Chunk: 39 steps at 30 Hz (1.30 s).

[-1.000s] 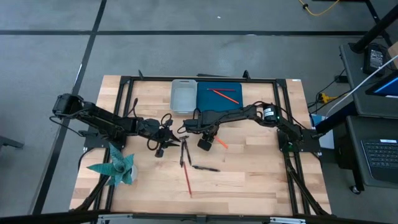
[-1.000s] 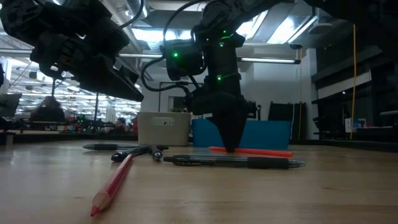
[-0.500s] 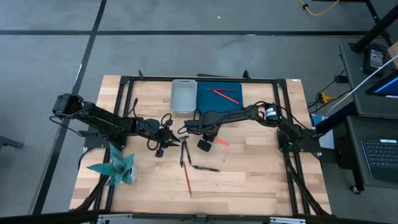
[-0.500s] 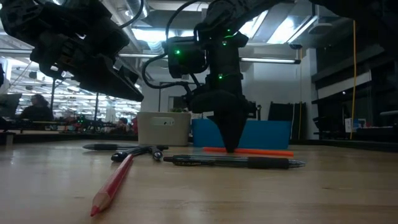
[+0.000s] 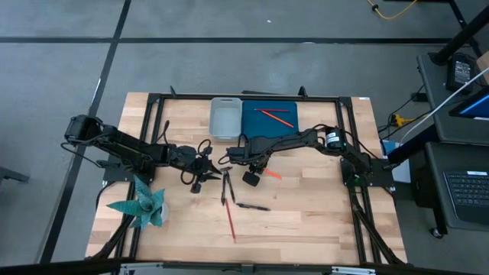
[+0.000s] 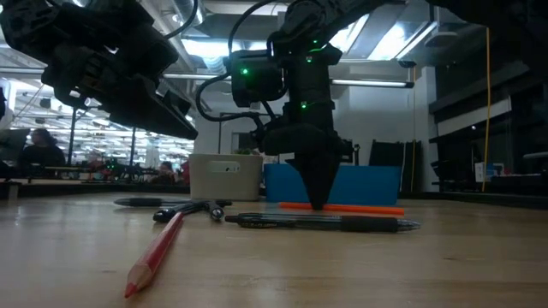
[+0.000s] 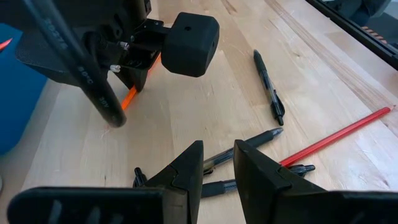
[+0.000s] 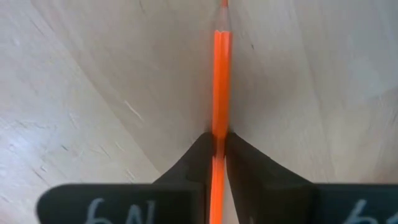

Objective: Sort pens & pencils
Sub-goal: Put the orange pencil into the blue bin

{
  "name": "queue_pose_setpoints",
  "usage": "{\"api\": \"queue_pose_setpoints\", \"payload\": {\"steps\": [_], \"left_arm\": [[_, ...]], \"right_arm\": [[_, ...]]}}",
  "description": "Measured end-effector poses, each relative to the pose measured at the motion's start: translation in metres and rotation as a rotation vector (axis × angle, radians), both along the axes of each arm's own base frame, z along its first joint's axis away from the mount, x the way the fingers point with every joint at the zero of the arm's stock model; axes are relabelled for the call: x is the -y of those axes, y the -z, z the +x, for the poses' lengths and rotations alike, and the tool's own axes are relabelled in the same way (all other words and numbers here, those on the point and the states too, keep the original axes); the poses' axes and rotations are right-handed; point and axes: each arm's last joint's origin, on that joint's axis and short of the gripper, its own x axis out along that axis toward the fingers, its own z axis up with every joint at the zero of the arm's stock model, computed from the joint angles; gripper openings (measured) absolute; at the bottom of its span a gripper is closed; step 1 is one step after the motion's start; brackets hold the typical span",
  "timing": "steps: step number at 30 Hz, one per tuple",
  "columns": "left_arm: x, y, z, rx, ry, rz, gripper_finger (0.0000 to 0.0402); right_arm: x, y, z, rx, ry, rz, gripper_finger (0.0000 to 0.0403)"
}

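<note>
**Orange pencil pinched at mid-table**

High view: we see the orange pencil (image 5: pixel 270 175) lying diagonally under the right gripper (image 5: pixel 260 173); the blue tray (image 5: pixel 269 131) holds two pencils (image 5: pixel 273 115), beside the grey bin (image 5: pixel 225 118).

Low view: the pencil lies flat.

Left wrist: the left gripper (image 7: pixel 219 163) is slightly parted above the pens (image 7: pixel 249 163).

Right wrist: the fingers (image 8: pixel 200 155) clamp the pencil.

It looked like a robotics lab: a framed wooden table (image 5: pixel 306 221), ceiling strip lights (image 6: pixel 377 38), possibly desks behind.
</note>
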Motion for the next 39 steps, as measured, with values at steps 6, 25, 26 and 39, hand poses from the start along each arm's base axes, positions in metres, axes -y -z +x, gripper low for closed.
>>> {"api": "queue_pose_setpoints", "payload": {"steps": [6,25,26,39], "left_arm": [[0.0,0.0,0.0,0.0,0.0,0.0,0.0082],[0.0,0.0,0.0,0.0,0.001,0.0,0.0082],[0.0,0.0,0.0,0.0,0.0,0.0,0.0082],[0.0,0.0,0.0,0.0,0.0,0.0,0.0082]], "right_arm": [[0.0,0.0,0.0,0.0,-0.001,0.001,0.0043],[0.001,-0.023,0.012,-0.001,-0.021,-0.003,0.0043],[0.001,-0.025,0.013,0.001,-0.02,-0.003,0.0043],[0.002,-0.04,0.013,-0.02,-0.027,-0.009,0.0043]]}}
